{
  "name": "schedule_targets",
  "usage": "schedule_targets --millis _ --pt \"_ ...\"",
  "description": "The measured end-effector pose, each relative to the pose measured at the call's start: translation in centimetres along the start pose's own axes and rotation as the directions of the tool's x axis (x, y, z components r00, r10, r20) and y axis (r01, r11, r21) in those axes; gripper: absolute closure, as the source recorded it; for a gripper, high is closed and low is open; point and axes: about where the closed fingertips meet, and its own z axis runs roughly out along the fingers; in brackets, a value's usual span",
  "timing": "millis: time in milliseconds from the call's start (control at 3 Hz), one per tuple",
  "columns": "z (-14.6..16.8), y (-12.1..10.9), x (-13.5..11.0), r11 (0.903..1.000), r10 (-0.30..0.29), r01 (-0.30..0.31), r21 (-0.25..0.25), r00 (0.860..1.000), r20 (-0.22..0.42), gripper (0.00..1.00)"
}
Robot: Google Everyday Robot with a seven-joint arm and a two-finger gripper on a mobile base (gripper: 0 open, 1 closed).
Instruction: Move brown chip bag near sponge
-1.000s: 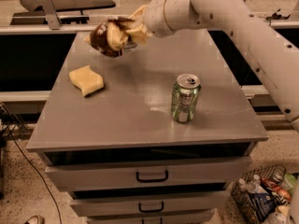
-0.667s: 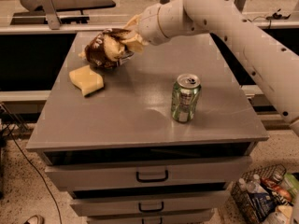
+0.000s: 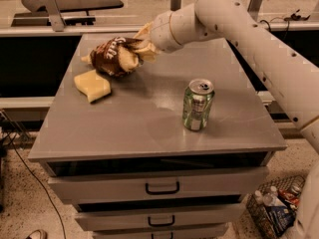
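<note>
The end effector (image 3: 135,53), opening on the brown chip bag (image 3: 110,57), has lowered it beside the sponge (image 3: 92,85) (by the counter's (image 3: 149,123) left edge); only finishing the release seems left.

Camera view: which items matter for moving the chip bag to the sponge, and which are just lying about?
Job: brown chip bag, back left of the table; sponge, just in front of it; gripper, jaws opening on the bag.
Lying about: green soda can, standing right of centre; basket of bottles on the floor, lower right.
</note>
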Motion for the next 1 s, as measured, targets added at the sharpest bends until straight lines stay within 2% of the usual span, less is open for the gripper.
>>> schedule_targets --millis 333,1000 --pt "-0.28 -0.05 1.17 0.9998 -0.016 0.016 -0.011 1.0 -0.01 0.6" --pt "-1.2 0.36 1.52 0.9986 -0.044 0.044 -0.03 0.999 -0.008 0.13"
